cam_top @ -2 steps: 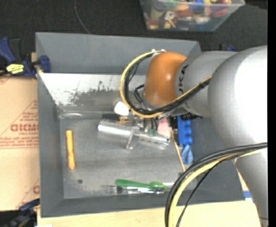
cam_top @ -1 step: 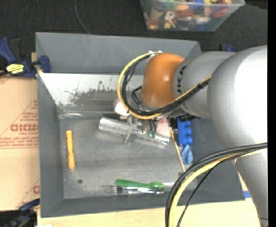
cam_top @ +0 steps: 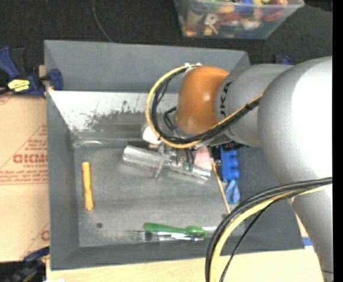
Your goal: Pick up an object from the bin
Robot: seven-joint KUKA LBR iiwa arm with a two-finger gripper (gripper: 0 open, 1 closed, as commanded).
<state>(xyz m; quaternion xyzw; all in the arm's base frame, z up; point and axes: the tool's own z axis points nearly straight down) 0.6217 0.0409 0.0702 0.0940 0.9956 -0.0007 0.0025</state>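
My gripper [cam_top: 162, 164] reaches down below the arm's orange cover to the middle of the bin floor. It sits right at a clear plastic tube-like container [cam_top: 137, 156] that lies on its side there, running left to right. A pink thing [cam_top: 203, 156] lies just right of the gripper, partly hidden by the arm. A small white thing [cam_top: 150, 135] peeks out just behind the gripper, near the back wall.
A blue plastic piece [cam_top: 230, 168] lies along the right wall. An orange stick [cam_top: 87, 185] lies lengthwise near the left wall. A green-handled, toothbrush-like thing [cam_top: 171, 230] lies along the front wall. The arm and its cables cover the bin's right side.
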